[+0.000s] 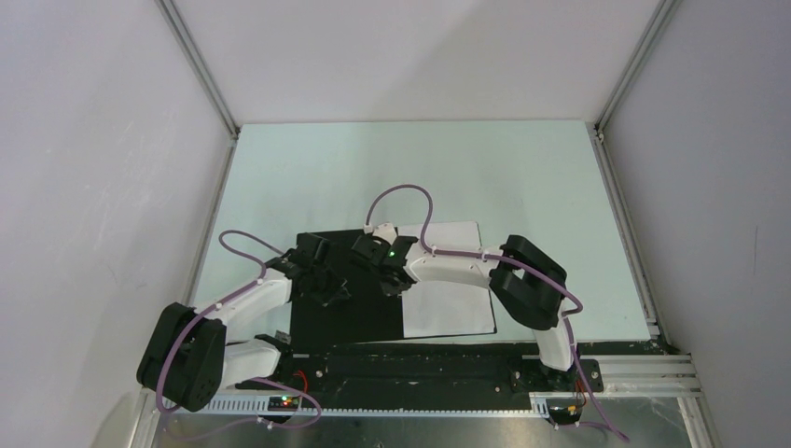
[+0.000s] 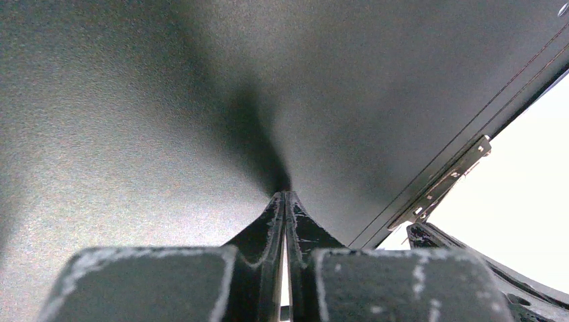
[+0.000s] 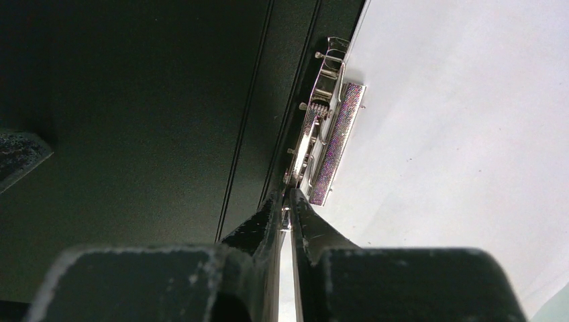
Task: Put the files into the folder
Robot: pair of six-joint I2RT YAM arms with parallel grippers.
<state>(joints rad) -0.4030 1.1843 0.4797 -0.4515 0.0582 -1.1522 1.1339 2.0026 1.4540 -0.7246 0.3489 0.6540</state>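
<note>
**A:** What is on the left?
**B:** The left hand [image 2: 285, 196], fingers pressed together, tips down on the black inside of the folder [image 1: 345, 317], which lies open on the worktop [image 1: 373, 168]
**A:** And in the middle?
**B:** The right hand [image 3: 290, 198], fingers drawn together, tips at the near end of the metal clip [image 3: 315, 144] on the spine. Whether it pinches the clip I cannot tell
**A:** The files?
**B:** The white files [image 1: 457, 289] lie flat on the folder's right half, just beside the clip
</note>
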